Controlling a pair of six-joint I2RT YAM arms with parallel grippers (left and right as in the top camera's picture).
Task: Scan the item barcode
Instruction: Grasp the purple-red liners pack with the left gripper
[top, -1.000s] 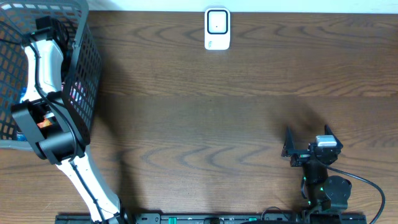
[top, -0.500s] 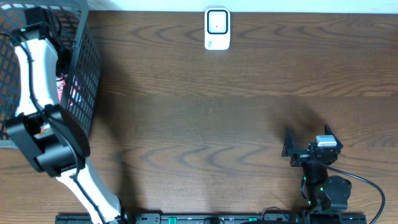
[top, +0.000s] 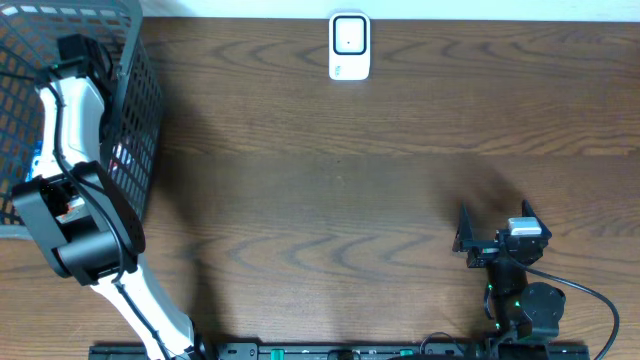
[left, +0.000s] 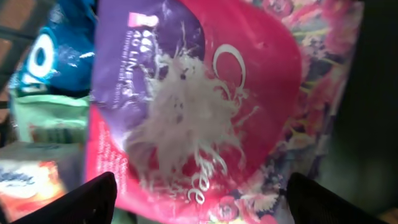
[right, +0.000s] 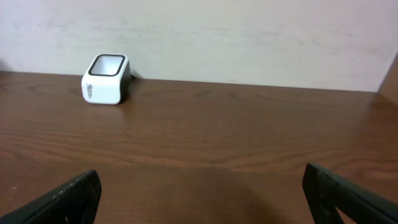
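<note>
**L ARM IN BASKET, OVER PINK LINER PACK**

Overhead: grey plastic basket at upper left of frame, on brown wood surface. L arm reaches up into it from lower left. White barcode scanner at top centre, well apart from basket.

L wrist view: pink/purple liner pack fills most of frame, w/ white feathery print in its middle. It lies tilted among other goods in basket. L fingers spread wide, tips at lower left & lower right corners, pack spanning the gap beyond them. Not clamped on it; can't tell if tips touch. Blue pack upper left, green pack under it, orange-white box at lower left, all just beside pink pack.

R fingers: released, wide apart, at lower right of overhead frame. R wrist view: scanner at upper left, near pale wall.
</note>
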